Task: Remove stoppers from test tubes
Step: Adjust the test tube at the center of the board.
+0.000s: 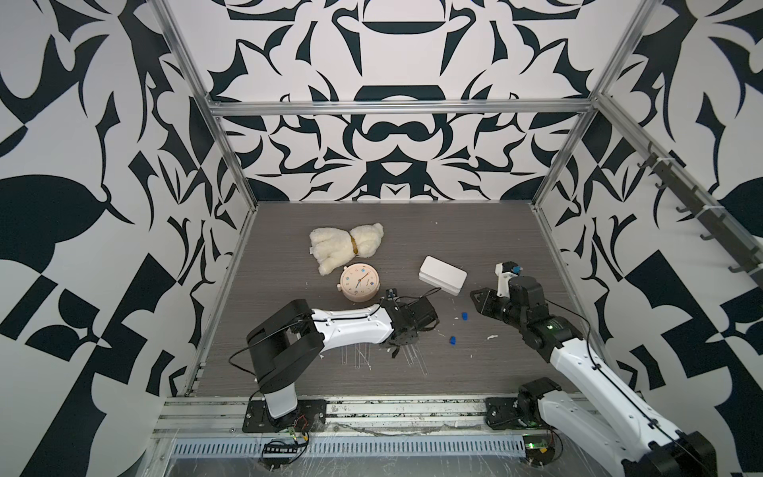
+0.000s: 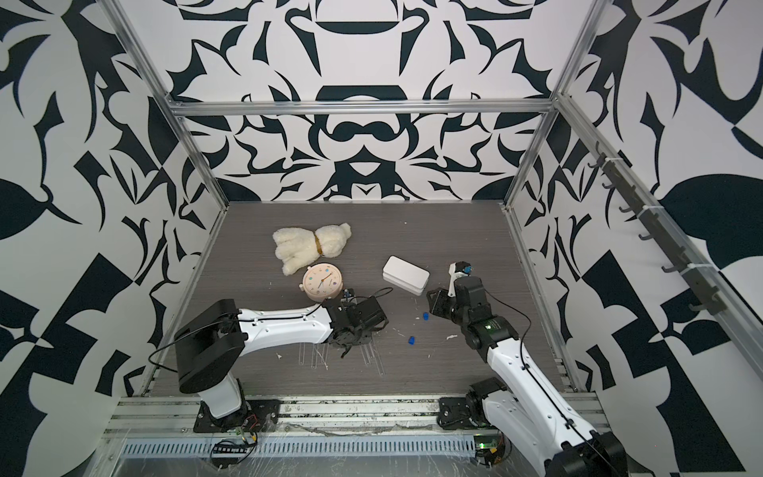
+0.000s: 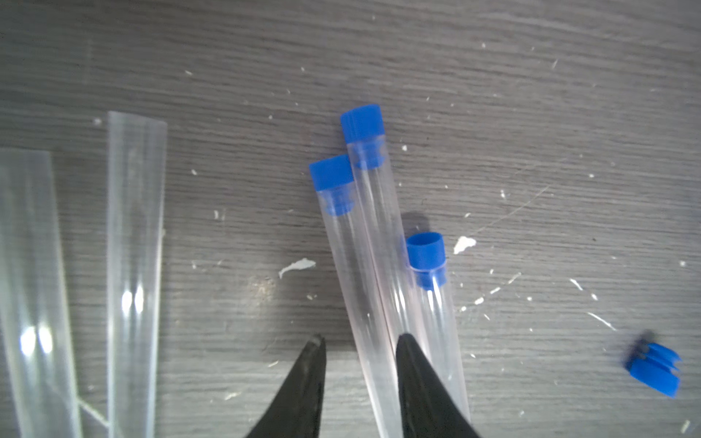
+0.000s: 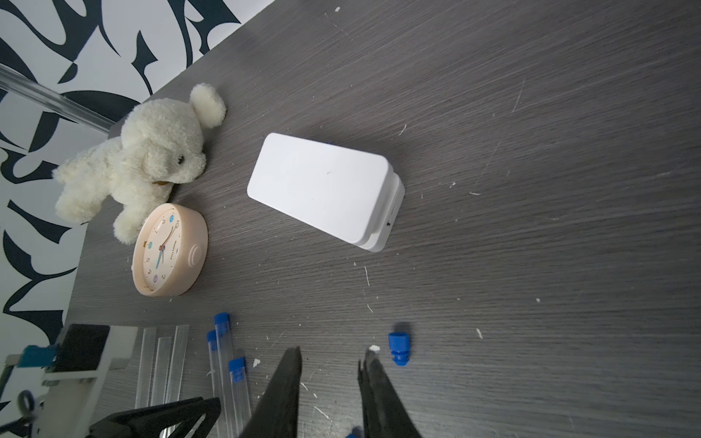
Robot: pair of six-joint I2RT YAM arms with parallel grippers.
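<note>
Left wrist view cuts off the rounded ends of the test tubes (image 3: 360, 303): three lie side by side, touching, blue stoppers (image 3: 362, 121) in place, while two open tubes (image 3: 136, 265) run out of frame. The left gripper (image 3: 360, 339) has its jaws apart, straddling one capped tube without pressing it; one black finger covers part of the next.

In both top views the arm's wrist hides the capped ends, and the tubes show only as faint outlines at 6 o'clock of the clock (image 1: 358, 283). Two loose stoppers (image 1: 464, 316) lie at 3 o'clock of that gripper.

The right gripper (image 4: 330, 358) stands apart on nothing, with one loose stopper just beside it; a blue scrap at the frame's edge is too cut off to name.

Bare table (image 1: 475, 231) stretches toward 12 o'clock beyond the white box (image 1: 442, 274)
</note>
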